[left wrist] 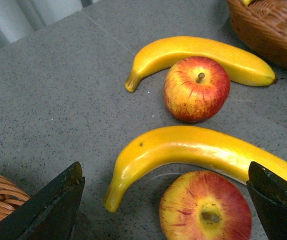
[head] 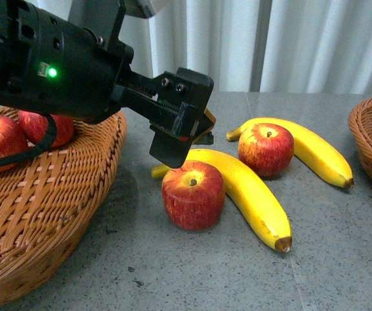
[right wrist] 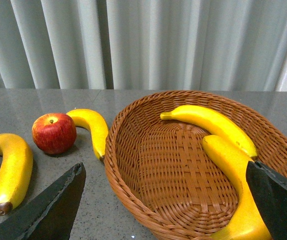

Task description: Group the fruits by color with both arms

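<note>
Grey speckled desk point(head: 341, 259), pale curtains point(right wrist: 133, 45) behind; left tool point(head: 186, 139) spread over an apple point(head: 193, 194), right tool point(right wrist: 163, 200) spread over a basket point(right wrist: 110, 150).

A grey speckled table point(head: 341, 259) (stone-like, with a faint seam in it) carries everything here. On its left side sits a broad wicker basket point(head: 56, 214), and at the far right a second wicker basket point(head: 371, 142), only partly in sight. Between them, on the bare top, lie two bananas and two apples. The nearer apple point(head: 193, 195) stands upright just beside the stem end of the nearer banana point(head: 251, 194). The farther apple point(head: 266, 149) nestles in the curve of the farther banana point(head: 315, 152).
</note>
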Controlling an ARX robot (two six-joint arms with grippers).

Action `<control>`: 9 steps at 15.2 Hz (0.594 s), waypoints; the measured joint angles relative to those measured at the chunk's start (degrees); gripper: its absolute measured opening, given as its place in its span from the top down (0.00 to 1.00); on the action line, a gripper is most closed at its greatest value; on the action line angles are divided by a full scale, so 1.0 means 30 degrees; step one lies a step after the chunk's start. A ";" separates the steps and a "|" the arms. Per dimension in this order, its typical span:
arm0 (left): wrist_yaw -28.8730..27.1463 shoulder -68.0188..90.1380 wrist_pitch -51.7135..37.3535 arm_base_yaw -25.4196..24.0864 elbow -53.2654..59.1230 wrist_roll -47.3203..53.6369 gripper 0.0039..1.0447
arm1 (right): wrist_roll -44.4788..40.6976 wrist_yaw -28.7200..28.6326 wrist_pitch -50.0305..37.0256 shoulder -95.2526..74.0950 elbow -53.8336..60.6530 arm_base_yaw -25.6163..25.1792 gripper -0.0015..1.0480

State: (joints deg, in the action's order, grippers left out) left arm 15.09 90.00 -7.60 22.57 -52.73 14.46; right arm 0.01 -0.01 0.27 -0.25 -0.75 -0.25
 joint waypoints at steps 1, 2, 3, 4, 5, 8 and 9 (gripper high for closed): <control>0.0007 0.0576 -0.0168 0.0058 -0.0160 0.0240 0.06 | 0.0000 0.0007 0.0000 0.0000 0.0000 0.0000 0.06; 0.0124 0.1122 -0.0328 0.0255 -0.0211 0.0466 0.06 | 0.0000 0.0000 0.0000 0.0000 0.0000 0.0000 0.06; 0.0306 0.1486 -0.0474 0.0503 -0.0211 0.0714 0.06 | 0.0000 0.0000 0.0000 0.0000 0.0000 0.0000 0.06; 0.0444 0.1785 -0.0590 0.0736 -0.0211 0.0845 0.06 | 0.0000 0.0007 -0.0007 0.0000 0.0000 0.0000 0.06; 0.0393 0.2040 -0.0619 0.0954 -0.0226 0.0889 0.06 | 0.0000 0.0007 0.0000 0.0000 0.0000 0.0000 0.06; -0.0197 0.2448 -0.0656 0.1450 -0.0226 0.1785 0.06 | -0.0007 0.0000 0.0000 0.0000 0.0000 0.0000 0.06; -0.0204 0.2637 -0.0787 0.1501 -0.0226 0.1916 0.06 | 0.0000 0.0007 0.0000 0.0000 0.0000 0.0000 0.06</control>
State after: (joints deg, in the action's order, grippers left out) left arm 14.48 97.91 -9.96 27.07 -53.41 20.21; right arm 0.01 0.01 0.27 -0.25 -0.75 -0.25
